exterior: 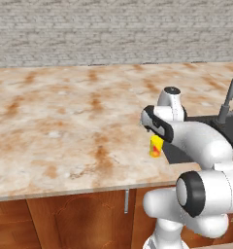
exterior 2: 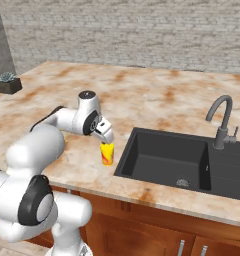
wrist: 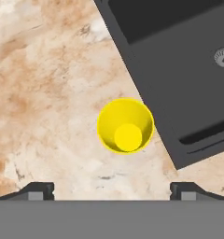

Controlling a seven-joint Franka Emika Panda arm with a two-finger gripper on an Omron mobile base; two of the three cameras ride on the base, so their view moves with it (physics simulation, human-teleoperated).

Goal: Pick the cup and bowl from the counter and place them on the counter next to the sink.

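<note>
A yellow cup [exterior: 156, 146] [exterior 2: 107, 153] [wrist: 126, 125] stands upright on the beige marble counter [exterior 2: 142, 100], a little left of the corner of the dark grey sink [exterior 2: 167, 162] [wrist: 179, 60]. My gripper [exterior 2: 106, 140] [wrist: 112, 189] hangs just above the cup, pointing down at it. It is open, and its two fingertips [wrist: 39, 189] stand wide apart without touching the cup. In the hand view I look straight down into the empty cup. The bowl is out of view.
A dark curved faucet [exterior 2: 221, 120] [exterior: 227, 102] rises behind the sink. A small potted plant [exterior 2: 9, 82] sits at the far left of the counter. Wooden cabinets [exterior: 79, 219] run below the counter's front edge, and a brick wall [exterior: 113, 29] stands behind.
</note>
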